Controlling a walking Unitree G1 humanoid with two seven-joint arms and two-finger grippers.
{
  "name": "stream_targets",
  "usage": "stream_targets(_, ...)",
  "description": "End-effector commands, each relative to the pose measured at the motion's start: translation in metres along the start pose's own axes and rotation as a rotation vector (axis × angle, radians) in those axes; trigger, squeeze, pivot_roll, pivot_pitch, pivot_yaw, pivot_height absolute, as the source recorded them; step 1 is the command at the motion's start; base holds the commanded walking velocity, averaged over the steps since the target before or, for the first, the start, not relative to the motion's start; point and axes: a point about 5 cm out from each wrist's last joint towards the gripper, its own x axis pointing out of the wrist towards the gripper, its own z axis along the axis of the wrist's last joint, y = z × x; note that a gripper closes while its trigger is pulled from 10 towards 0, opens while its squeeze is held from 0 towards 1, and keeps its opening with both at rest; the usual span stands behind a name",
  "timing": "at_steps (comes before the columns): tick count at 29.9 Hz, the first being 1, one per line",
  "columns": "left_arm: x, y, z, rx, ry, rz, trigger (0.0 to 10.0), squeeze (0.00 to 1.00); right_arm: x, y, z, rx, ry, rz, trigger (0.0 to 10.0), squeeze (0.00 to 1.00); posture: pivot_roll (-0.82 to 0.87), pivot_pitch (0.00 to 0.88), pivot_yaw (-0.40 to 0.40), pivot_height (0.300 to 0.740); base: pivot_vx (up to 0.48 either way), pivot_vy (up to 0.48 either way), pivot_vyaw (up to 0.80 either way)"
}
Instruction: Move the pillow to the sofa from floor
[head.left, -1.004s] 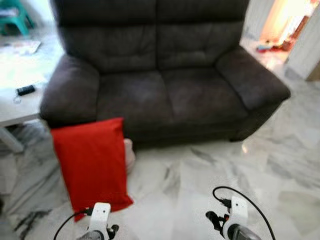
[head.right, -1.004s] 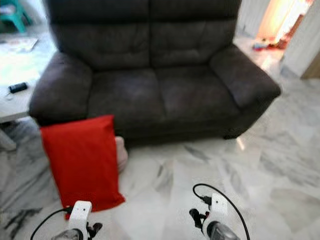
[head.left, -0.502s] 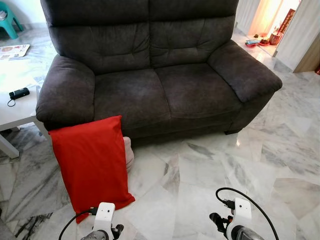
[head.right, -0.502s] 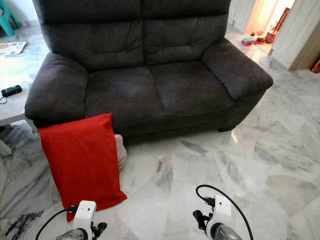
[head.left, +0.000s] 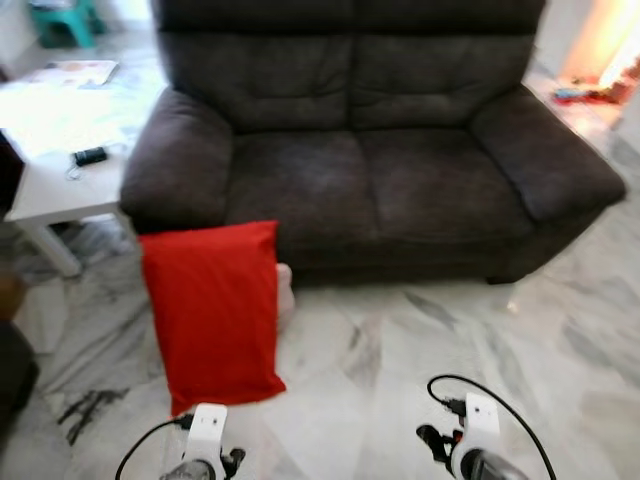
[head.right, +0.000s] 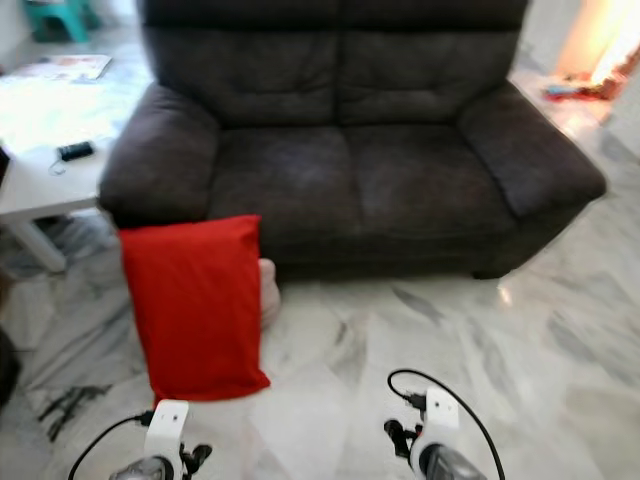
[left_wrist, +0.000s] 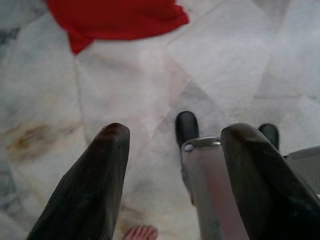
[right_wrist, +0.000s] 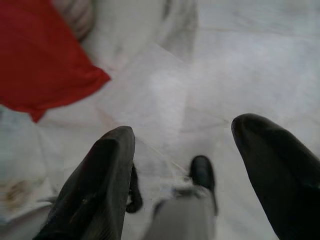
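A red pillow (head.left: 215, 310) stands on the marble floor, leaning against the front of a dark grey two-seat sofa (head.left: 380, 170) by its left armrest. Its lower edge also shows in the wrist views as red pillow (left_wrist: 115, 20) and red pillow (right_wrist: 40, 60). Both arms hang low at the bottom of the eye views, short of the pillow. My left gripper (left_wrist: 172, 135) is open over bare floor. My right gripper (right_wrist: 185, 135) is open too, with nothing between its fingers.
A white low table (head.left: 50, 180) with a small black device (head.left: 90, 156) stands left of the sofa. A pale rounded object (head.left: 286, 290) pokes out behind the pillow. A dark shape (head.left: 15, 370) sits at the left edge. A person's toes (left_wrist: 140, 233) show on the floor.
The camera has swung left, so sofa and pillow sit further right in the picture and more of the white table shows. The arms hang as before.
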Motion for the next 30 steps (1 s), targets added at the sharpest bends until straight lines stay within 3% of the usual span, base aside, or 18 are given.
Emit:
stream_targets(1,-0.0005,-0.0036,-0.0062,-0.003,0.025,-0.009,10.0,0.0,-0.0025,-0.0065,-0.009,0.031,0.018,-0.024,10.0,0.0,0.0,0.068,-0.021,0.74,0.0,0.0,0.0)
stream_targets(8,-0.0005,-0.0036,-0.0065,-0.004,0.026,-0.01,10.0,0.0,-0.0025,-0.0062,-0.009,0.047,0.013,-0.022,10.0,0.0,0.0,0.071,-0.021,0.74,0.0,0.0,0.0)
stream_targets(15,-0.0005,-0.0037,-0.0065,-0.007,0.025,-0.009,10.0,0.0,-0.0025,-0.0059,-0.0072,-0.022,0.017,-0.009,10.0,0.0,0.0,0.072,-0.022,0.74,0.0,0.0,0.31)
stream_targets(18,-0.0005,-0.0037,-0.0064,-0.008,0.024,-0.008,10.0,0.0,-0.0025,-0.0061,-0.008,-0.005,0.02,-0.014,10.0,0.0,0.0,0.072,-0.022,0.74,0.264,0.0,0.8)
stream_targets(30,-0.0005,-0.0038,-0.0064,-0.009,0.024,-0.01,10.0,0.0,-0.0025,-0.0059,-0.0086,0.019,0.018,-0.014,10.0,0.0,0.0,0.072,-0.024,0.74,0.273,0.0,0.0)
